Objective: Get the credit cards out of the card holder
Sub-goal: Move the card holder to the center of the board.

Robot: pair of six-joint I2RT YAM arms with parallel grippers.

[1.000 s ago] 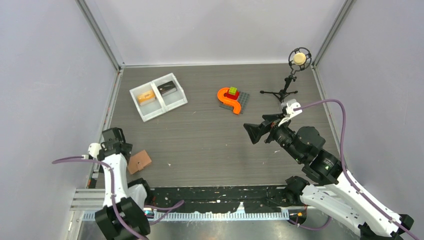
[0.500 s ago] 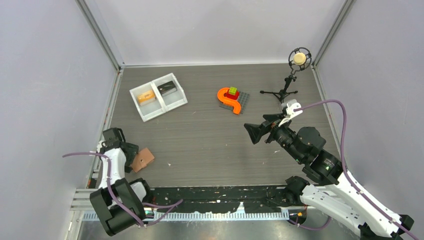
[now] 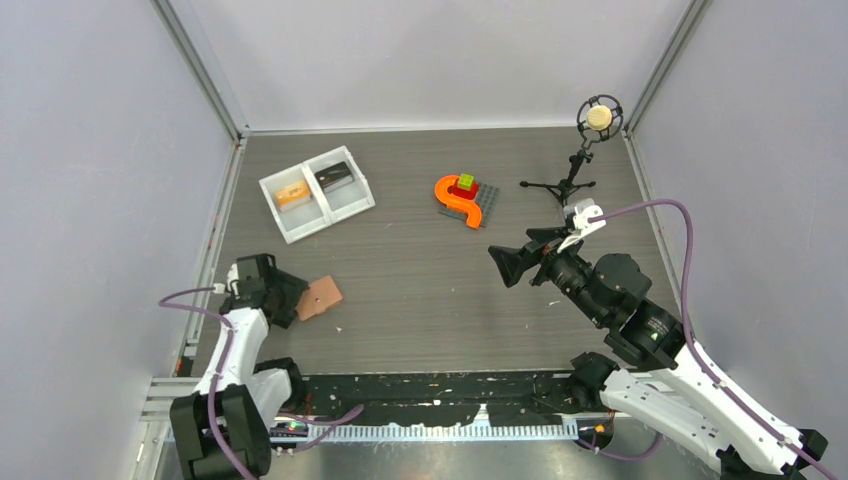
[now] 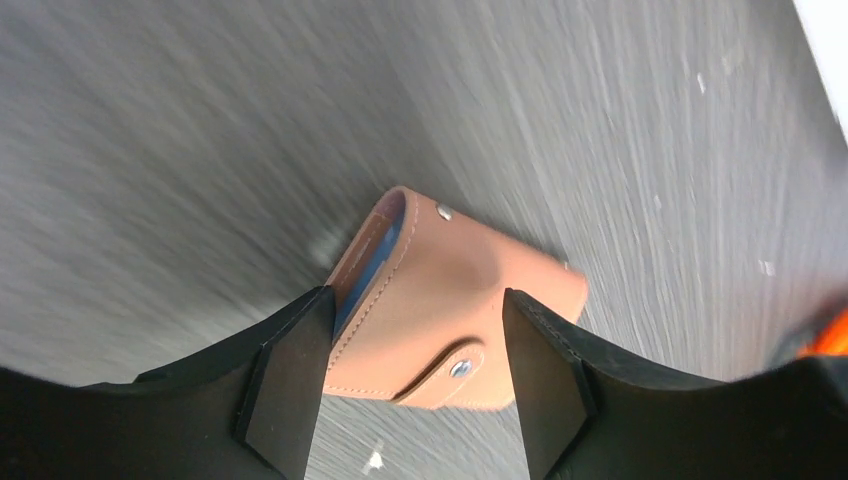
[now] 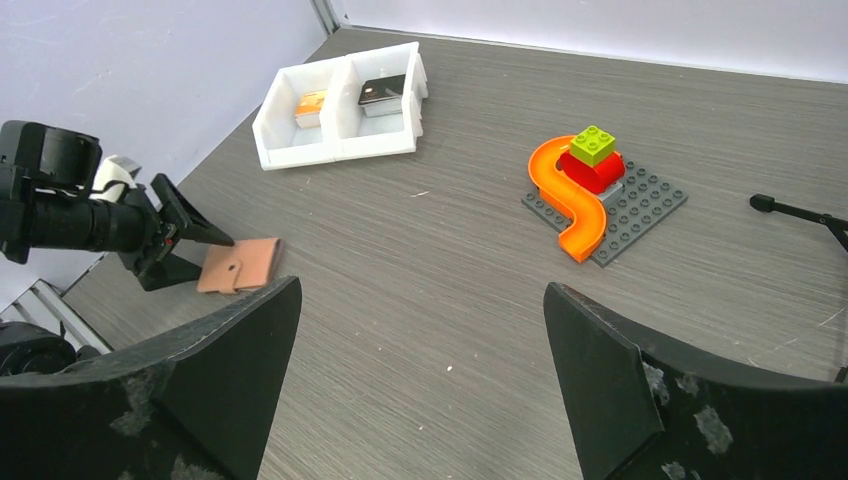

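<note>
The card holder (image 3: 320, 297) is a closed salmon-brown wallet with a snap tab, on the left of the table. It also shows in the left wrist view (image 4: 450, 300) and the right wrist view (image 5: 240, 265). My left gripper (image 3: 296, 301) is closing on its near end; the fingers (image 4: 290, 380) stand on either side of it. A strip of light blue lining (image 4: 385, 250) shows at its edge. The credit cards are hidden. My right gripper (image 3: 505, 265) is open and empty above the table's right half, its fingers (image 5: 230, 370) wide apart.
A white two-compartment tray (image 3: 318, 196) at the back left holds an orange thing and a dark thing. An orange S-shaped piece with bricks on a grey plate (image 3: 460, 198) sits mid-back. A microphone on a small tripod (image 3: 597, 118) stands at the back right.
My left gripper has swung right and away from the near left edge, moving the card holder with it. The right arm has not moved.
</note>
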